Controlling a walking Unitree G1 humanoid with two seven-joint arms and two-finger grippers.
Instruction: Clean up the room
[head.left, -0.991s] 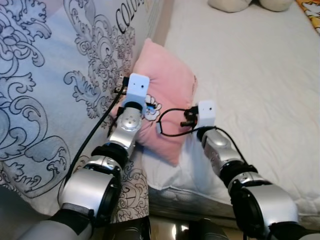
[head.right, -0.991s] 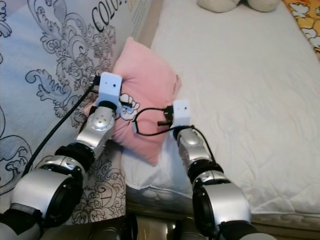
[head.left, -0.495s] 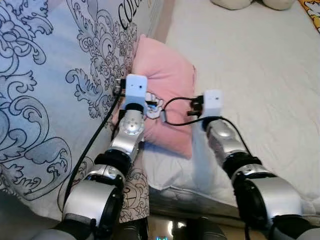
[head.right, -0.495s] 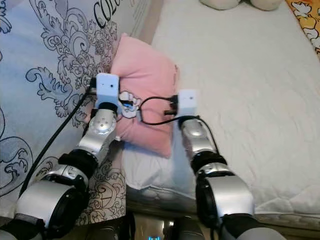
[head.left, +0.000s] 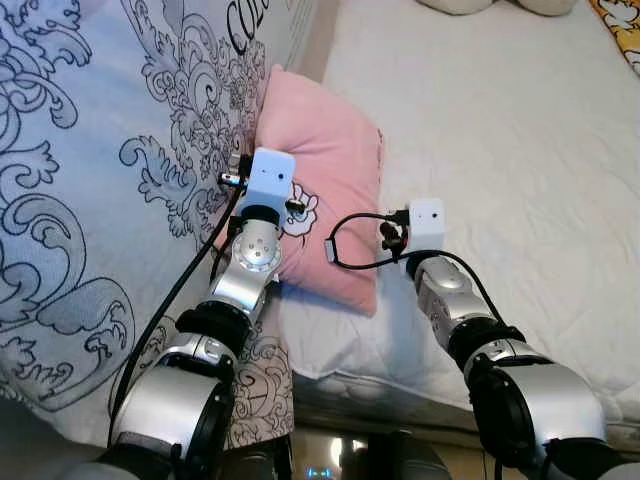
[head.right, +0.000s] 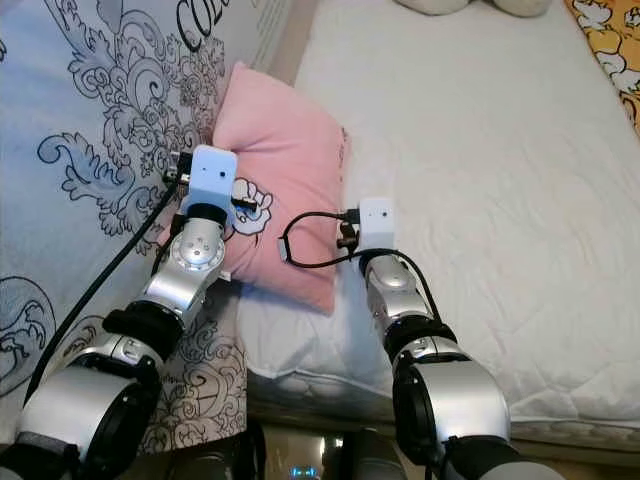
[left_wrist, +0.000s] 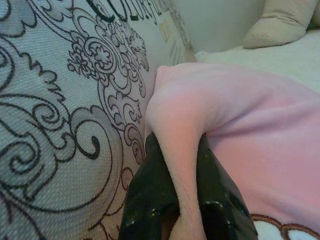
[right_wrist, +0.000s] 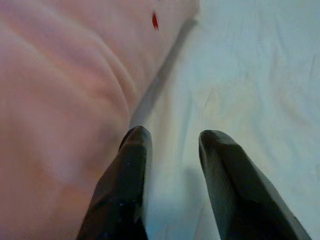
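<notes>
From the left eye view I see the pink pillow (head.left: 325, 180) lying on the white bed (head.left: 520, 150), at the bed's left edge and pressed against the patterned duvet (head.left: 110, 170) that rises beside it. My left arm reaches up along the duvet to the pillow's near left corner, and my right arm comes in just beside the pillow's right edge, low over the sheet. A cream plush toy (head.left: 462, 5) sits at the far end of the bed.

The right eye view gives me the same layout: the pillow is tilted, its far corner pointing up the bed, with a small cartoon patch (head.right: 250, 208) close to my left wrist.

In the left wrist view the left tool (left_wrist: 181, 200) is clamped on a fold of the pillow's edge, the pink fabric bunched between the two black fingers (left_wrist: 150, 190), with the duvet right alongside.

In the right wrist view the right tool (right_wrist: 170, 142) has its fingers spread apart and holds nothing; one fingertip (right_wrist: 136, 137) sits at the pillow's edge, the other over the bare sheet.
</notes>
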